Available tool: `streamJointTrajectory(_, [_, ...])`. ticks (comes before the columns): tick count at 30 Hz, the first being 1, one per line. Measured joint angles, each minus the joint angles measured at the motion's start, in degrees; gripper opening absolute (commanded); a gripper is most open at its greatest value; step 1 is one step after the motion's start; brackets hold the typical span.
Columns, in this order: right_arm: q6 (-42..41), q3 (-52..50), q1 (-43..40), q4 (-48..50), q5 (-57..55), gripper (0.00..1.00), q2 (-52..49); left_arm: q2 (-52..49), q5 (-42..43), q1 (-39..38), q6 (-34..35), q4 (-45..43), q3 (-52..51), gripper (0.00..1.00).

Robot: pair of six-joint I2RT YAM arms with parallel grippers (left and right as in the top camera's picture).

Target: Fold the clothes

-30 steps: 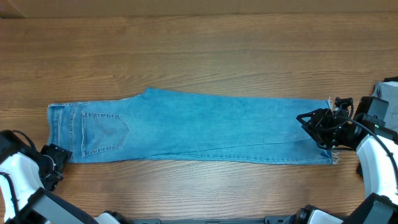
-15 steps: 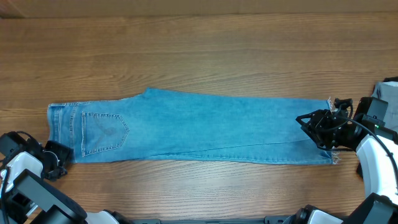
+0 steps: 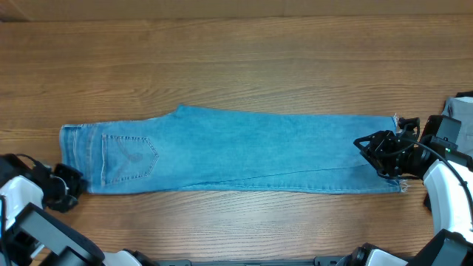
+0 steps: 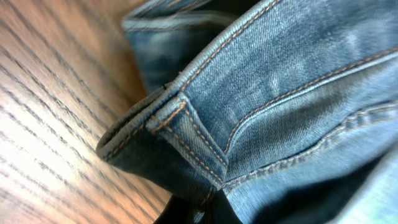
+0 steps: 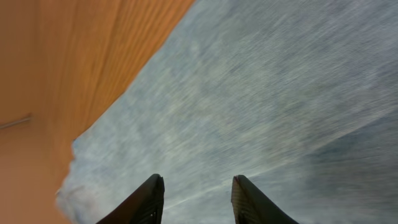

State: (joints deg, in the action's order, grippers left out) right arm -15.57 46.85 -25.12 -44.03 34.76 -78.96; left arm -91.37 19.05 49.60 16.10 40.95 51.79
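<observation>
1. Jeans (image 3: 244, 151) lie flat along the middle of the wooden counter (image 3: 236, 59). The waistband (image 4: 249, 74) is at the robot's left and the frayed hems (image 3: 397, 186) are at its right.
2. Done so far, as I read it: one leg lies over the other, so the pair forms a single long strip. The lengthwise fold looks complete.
3. Left to do, by my judgement: the strip is at full length, so no crosswise fold has been made. Bringing hems toward waist, and any further halving, remains.
4. Left tool (image 3: 70, 185) sits at the near corner of the waistband. Its wrist view is filled with denim seam and a belt loop (image 4: 186, 134), with only a dark sliver at the bottom edge. It is pinching the cloth, not spread.
5. Right tool (image 5: 198, 180) is over the hem end. Its two fingers (image 5: 149, 199) are spread apart, flat denim shows in the gap, and nothing is pinched.
6. Count:
   - one pair of jeans
   - one back pocket (image 3: 129, 157) showing
   - two tools
   - one grey garment (image 3: 460, 111), only partly in view at the right edge and apart from the jeans
</observation>
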Motion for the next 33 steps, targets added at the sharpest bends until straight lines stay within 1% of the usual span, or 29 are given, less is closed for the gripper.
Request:
streamJointTrajectory(3, [-2.45, 0.00, -0.02, 0.17, -4.00, 0.50, 0.00, 2.60, 1.42, -0.02, 0.00, 3.10, 4.31, 0.04])
streamJointTrajectory(8, [-7.43, 0.00, -2.38, -0.07, -9.70, 0.50, 0.00, 6.29, 2.47, -0.11, 0.02, 3.45, 8.98, 0.04])
streamJointTrajectory(12, [-9.29, 0.00, -6.47, -0.61, -11.61, 0.49, -0.81, 7.15, 3.10, -0.11, 0.02, 3.78, 9.55, 0.04])
streamJointTrajectory(15, [-9.94, 0.00, -7.89, -2.03, -12.76, 0.49, -2.95, 7.15, 3.32, -0.11, 0.02, 4.17, 9.55, 0.04])
streamJointTrajectory(19, [-9.18, -0.26, -7.82, -0.35, -12.63, 0.41, -7.19, 7.15, 3.34, -0.11, 0.02, 4.57, 9.55, 0.04])
streamJointTrajectory(26, [-6.78, -1.36, -7.34, 4.57, -10.56, 0.39, -12.09, 7.15, 3.50, -0.11, 0.02, 4.79, 9.55, 0.04])
streamJointTrajectory(28, [-6.54, -1.73, -7.34, 6.36, -10.23, 0.36, -12.41, 7.15, 3.50, -0.11, 0.02, 4.92, 9.55, 0.04])
streamJointTrajectory(33, [-6.21, -3.32, -7.34, 10.64, -9.44, 0.32, -12.46, 7.15, 3.50, -0.11, 0.02, 4.98, 9.55, 0.04])
